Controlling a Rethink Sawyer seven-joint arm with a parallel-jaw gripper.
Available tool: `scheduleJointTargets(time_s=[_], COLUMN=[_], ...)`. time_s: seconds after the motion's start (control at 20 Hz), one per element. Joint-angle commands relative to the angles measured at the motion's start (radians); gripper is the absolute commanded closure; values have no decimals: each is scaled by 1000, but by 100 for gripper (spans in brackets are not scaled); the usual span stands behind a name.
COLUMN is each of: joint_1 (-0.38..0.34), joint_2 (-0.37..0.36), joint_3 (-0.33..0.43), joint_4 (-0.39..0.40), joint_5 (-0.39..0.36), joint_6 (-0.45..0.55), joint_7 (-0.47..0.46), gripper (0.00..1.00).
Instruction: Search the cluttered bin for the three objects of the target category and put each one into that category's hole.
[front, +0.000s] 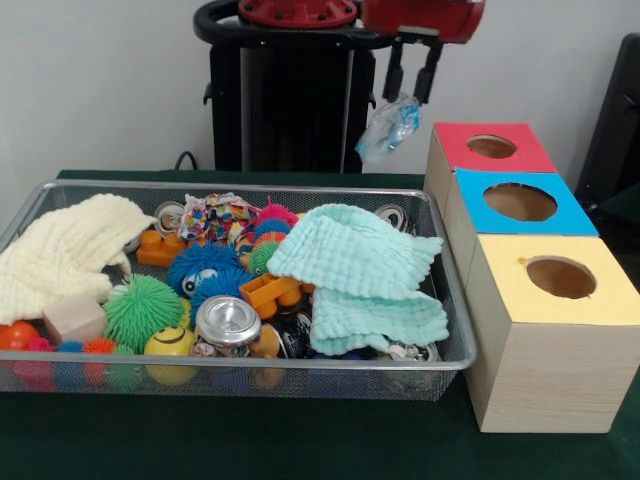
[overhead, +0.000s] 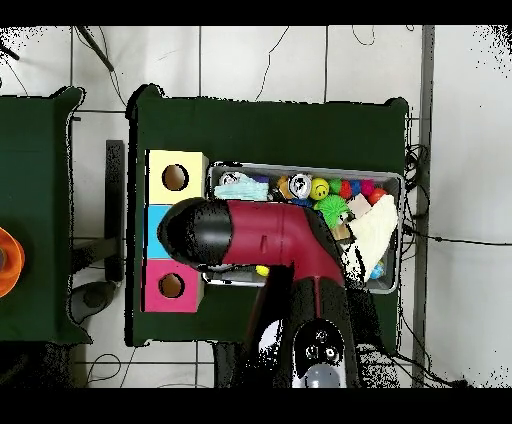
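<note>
- Hanging high above the table, the gripper (front: 411, 88) has its two dark fingers pinched on a crumpled clear plastic bag (front: 388, 128), which dangles free below them.
- In the front view, bag and claw sit at about 1 o'clock from the wire bin (front: 452, 300), between the bin's far corner and the red box (front: 490, 150). The bag is clear of the bin and touches nothing else.
- Three boxes stand in a row beside the bin: red farthest, then blue box (front: 518, 203), then yellow box (front: 555, 280) nearest the camera. Each has a round hole on top; I see nothing inside any of them from here.
- Overhead, the arm (overhead: 262, 235) covers the blue box and part of the bin, so the bag itself is hidden in that view.
- Progress, as a judgement: one item is lifted out and on its way to a hole, not yet dropped. Whether others have already gone in, I cannot tell.
- Left in the bin: a mint cloth (front: 360, 260), a cream cloth (front: 60, 255), a green spiky ball (front: 143, 310), a blue fuzzy ball (front: 205, 268), a yellow smiley ball (front: 170, 345), a can (front: 228, 325), orange toy blocks (front: 270, 292).
- Cloths cover much of the bin; further bags may lie underneath.
</note>
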Motion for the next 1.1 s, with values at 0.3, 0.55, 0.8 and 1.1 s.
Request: scheduleJointTargets(time_s=[0.3,0.55,0.8,1.1], joint_1=[121,177,220,234], joint_2=[79,92,101,117], joint_3=[-47,-71,-81,-101], joint_4=[-101,-113,-94,-76], joint_5=[29,28,37,29], joint_6=[127,132,96,56], joint_7=[364,403,430,430], gripper=[100,100,100,100])
